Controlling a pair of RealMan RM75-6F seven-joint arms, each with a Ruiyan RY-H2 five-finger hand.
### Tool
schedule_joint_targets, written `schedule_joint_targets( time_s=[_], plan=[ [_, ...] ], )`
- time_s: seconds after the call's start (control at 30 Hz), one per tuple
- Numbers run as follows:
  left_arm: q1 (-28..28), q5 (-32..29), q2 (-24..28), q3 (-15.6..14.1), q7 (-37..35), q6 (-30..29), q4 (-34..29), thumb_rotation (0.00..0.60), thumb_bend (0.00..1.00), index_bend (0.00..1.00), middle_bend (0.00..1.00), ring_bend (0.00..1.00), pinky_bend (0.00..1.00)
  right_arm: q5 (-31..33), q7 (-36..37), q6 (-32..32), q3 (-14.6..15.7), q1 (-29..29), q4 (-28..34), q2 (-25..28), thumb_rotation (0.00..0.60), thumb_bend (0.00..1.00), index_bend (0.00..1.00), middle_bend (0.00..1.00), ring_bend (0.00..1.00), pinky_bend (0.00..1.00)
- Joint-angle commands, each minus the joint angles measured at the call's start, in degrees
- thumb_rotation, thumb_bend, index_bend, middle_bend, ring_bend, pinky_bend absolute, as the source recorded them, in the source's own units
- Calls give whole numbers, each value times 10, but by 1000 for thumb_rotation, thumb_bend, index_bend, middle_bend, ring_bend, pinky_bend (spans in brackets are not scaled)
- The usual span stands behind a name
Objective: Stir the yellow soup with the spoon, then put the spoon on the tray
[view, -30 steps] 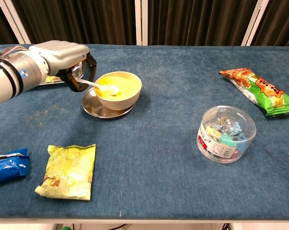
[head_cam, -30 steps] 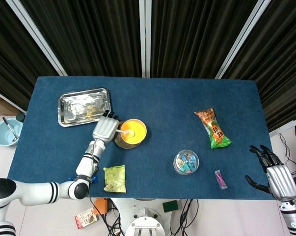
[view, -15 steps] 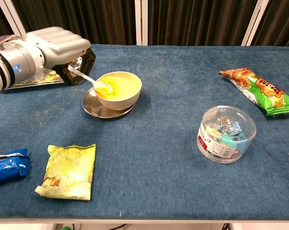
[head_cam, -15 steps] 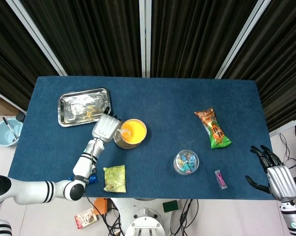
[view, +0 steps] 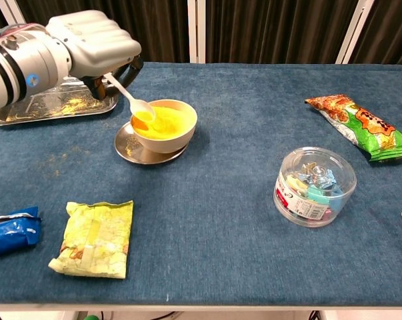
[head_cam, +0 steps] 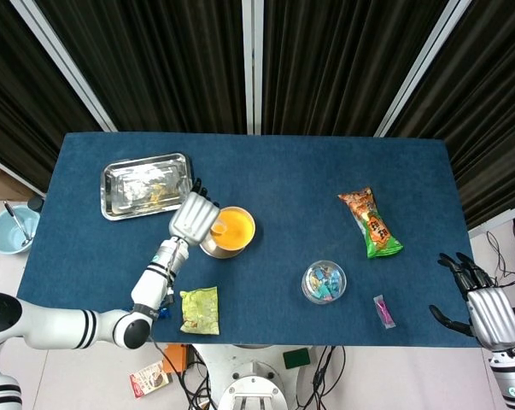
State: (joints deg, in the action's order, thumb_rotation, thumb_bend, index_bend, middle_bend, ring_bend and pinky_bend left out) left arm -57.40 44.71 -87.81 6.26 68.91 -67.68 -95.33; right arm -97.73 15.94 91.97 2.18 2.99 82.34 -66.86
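- the left hand grasps the spoon by its handle, the spoon's tip at the left rim of the bowl of yellow soup, which sits on a saucer toward the table's far left.
- to finish well, i'd lift clear of the rim, keep the spoon level against drips, then carry it to the tray near the far left corner.
- the right hand hangs released, off the near right corner.
- the snack packets' writing is too small to read.

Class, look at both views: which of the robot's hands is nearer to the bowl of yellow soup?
Left. The left hand holds the spoon right at the bowl of yellow soup; the right hand hangs beyond the table's near right corner.
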Motion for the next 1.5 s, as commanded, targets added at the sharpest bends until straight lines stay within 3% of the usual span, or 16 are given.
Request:
schedule_joint_targets(
  time_s=[0.03, 0.33, 0.5, 0.9, 1.2, 1.5],
  plan=[
    [-10, 19, -14, -17, 41, -26, 2, 600, 485, 580, 553, 331, 188, 1, 2, 1, 0, -1, -2, 0, 600, 236, 97, 192, 76, 203],
    [-15, 78, -75, -57, 131, -71, 61, 600, 490, 590, 563, 334, 191, 1, 7, 2, 0, -2, -7, -2, 600, 235, 96, 192, 76, 203],
    [-10, 78, -97, -57, 139, -66, 91, 600, 493, 592, 563, 334, 192, 3, 5, 1, 0, -2, -7, -2, 600, 236, 96, 192, 76, 203],
    [10, 58, -122, -22, 41, -16, 127, 600, 498, 601, 552, 334, 188, 5, 4, -2, 0, -3, -6, -3, 600, 236, 96, 192, 76, 204],
    [31, 61, -97, 7, -73, 18, 121, 600, 507, 606, 539, 333, 184, 7, 1, -3, -1, -3, -3, -3, 600, 237, 97, 192, 76, 203],
    [46, 9, -47, 49, -158, 55, 63, 600, 499, 604, 535, 333, 182, 5, -3, -2, -2, -2, 3, -1, 600, 237, 96, 192, 76, 203]
  ],
)
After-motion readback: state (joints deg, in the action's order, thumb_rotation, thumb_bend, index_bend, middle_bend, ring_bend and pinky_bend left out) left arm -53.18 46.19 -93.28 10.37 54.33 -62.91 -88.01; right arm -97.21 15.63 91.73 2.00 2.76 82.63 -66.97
